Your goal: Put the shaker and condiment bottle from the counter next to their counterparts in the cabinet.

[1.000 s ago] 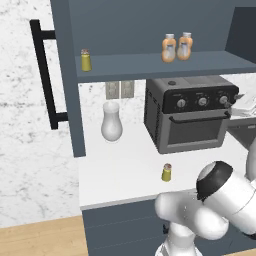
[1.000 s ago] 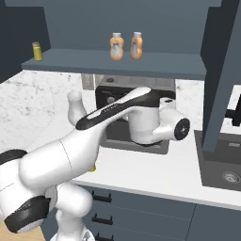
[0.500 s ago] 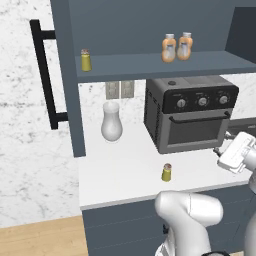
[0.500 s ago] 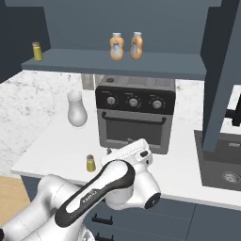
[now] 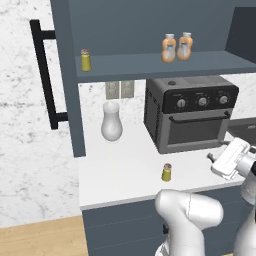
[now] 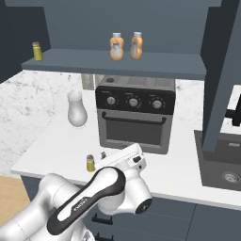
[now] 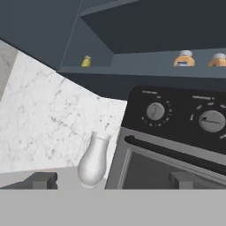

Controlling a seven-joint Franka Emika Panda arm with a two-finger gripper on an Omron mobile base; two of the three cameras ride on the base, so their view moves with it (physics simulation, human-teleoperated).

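One yellow-green shaker [image 5: 167, 172] [image 6: 90, 163] stands on the white counter [image 5: 117, 172] in front of the toaster oven. Its twin [image 5: 86, 60] [image 6: 36, 51] [image 7: 86, 61] sits at the left end of the shelf in the cabinet [image 5: 150, 66]. Two orange condiment bottles [image 5: 169, 48] [image 5: 184, 46] stand side by side on that shelf, further right. My gripper [image 7: 112, 180] [image 5: 216, 159] hangs low over the counter's front edge, right of the counter shaker and apart from it. It is open with nothing between its fingertips [image 7: 42, 180].
A white vase [image 5: 111, 121] [image 7: 94, 161] stands at the back of the counter. The black toaster oven [image 5: 192, 117] [image 6: 135, 113] is right of it, under the shelf. The open cabinet door with its black bar handle [image 5: 44, 75] sticks out on the left. A sink [image 6: 226, 160] lies at the right.
The arm has swung down from in front of the oven to counter height, and the hand now hangs by the counter's front edge. Shakers and bottles have not moved.
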